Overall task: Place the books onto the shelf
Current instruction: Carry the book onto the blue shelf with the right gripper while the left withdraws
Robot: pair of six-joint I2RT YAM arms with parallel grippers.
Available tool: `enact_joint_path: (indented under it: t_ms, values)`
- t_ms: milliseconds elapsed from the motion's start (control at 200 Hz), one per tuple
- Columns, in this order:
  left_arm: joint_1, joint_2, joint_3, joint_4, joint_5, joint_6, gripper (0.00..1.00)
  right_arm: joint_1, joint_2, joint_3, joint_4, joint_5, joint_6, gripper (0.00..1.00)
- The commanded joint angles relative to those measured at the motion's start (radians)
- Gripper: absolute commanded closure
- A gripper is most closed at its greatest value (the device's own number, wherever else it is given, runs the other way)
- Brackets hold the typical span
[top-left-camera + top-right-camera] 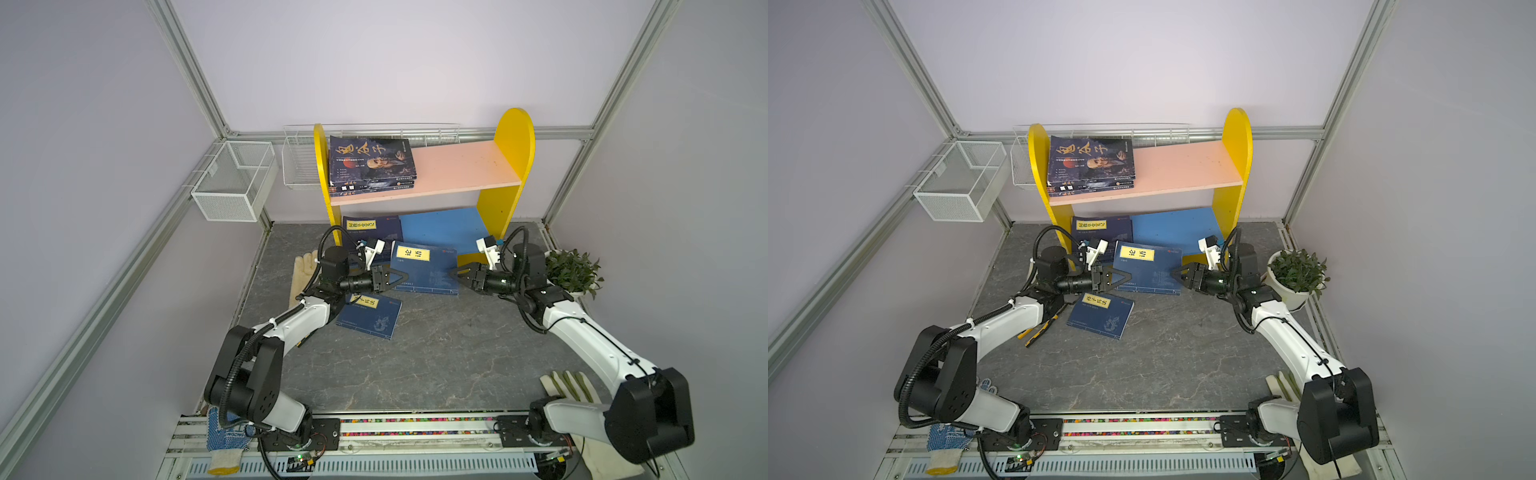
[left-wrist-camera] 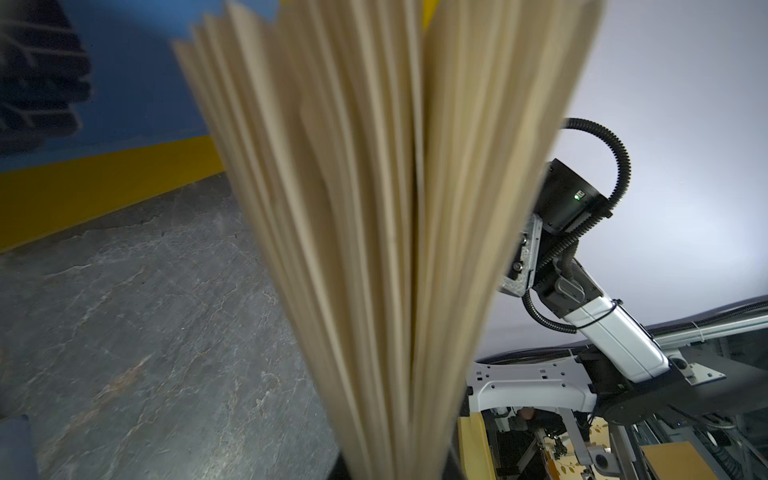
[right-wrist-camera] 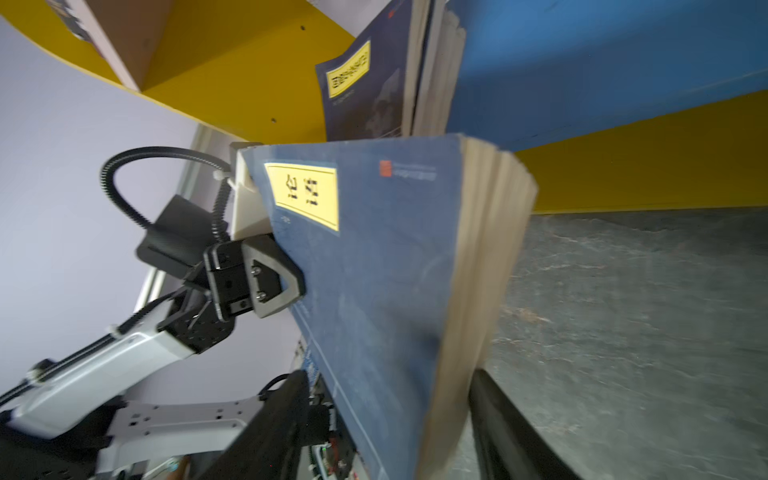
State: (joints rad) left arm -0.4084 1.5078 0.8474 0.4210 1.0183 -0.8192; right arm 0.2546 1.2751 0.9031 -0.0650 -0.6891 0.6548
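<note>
A navy book with a yellow label [image 1: 424, 266] [image 1: 1148, 268] [image 3: 374, 270] hangs just in front of the shelf's blue lower board [image 1: 440, 228]. My left gripper [image 1: 405, 277] [image 1: 1128, 277] is shut on its left edge, and its fanned pages [image 2: 374, 208] fill the left wrist view. The right gripper [image 1: 453, 274] [image 1: 1177, 274] [image 3: 390, 419] stands open, its fingers either side of the book's right edge. Another navy book [image 1: 370, 228] lies on the lower board. Dark glossy books [image 1: 370, 160] are stacked on the pink upper board [image 1: 465, 166]. A third navy book [image 1: 370, 316] lies on the table.
A potted plant [image 1: 573, 272] stands right of the right wrist. White wire baskets [image 1: 232, 183] hang at the back left. Work gloves [image 1: 305, 270] [image 1: 569, 386] lie on the table's left side and at its right front. A black-and-yellow tool [image 1: 1038, 330] lies under the left arm.
</note>
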Motion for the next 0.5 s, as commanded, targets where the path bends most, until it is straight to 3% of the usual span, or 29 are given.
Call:
enact_joint_path:
  t_ms: [0, 130, 395, 495]
  values:
    - [0.000, -0.057, -0.009, 0.068, -0.018, -0.001, 1.00, -0.019, 0.003, -0.017, -0.054, 0.089, -0.014, 0.31]
    - [0.000, -0.079, -0.013, 0.075, -0.034, 0.004, 1.00, -0.010, 0.036, -0.060, 0.024, 0.011, 0.015, 0.35]
    - [0.003, -0.087, -0.019, 0.068, -0.077, 0.021, 1.00, 0.027, 0.065, -0.114, 0.306, -0.174, 0.149, 0.64]
    - [0.004, -0.099, -0.023, 0.039, -0.117, 0.051, 1.00, 0.032, 0.070, -0.124, 0.398, -0.211, 0.213, 0.68]
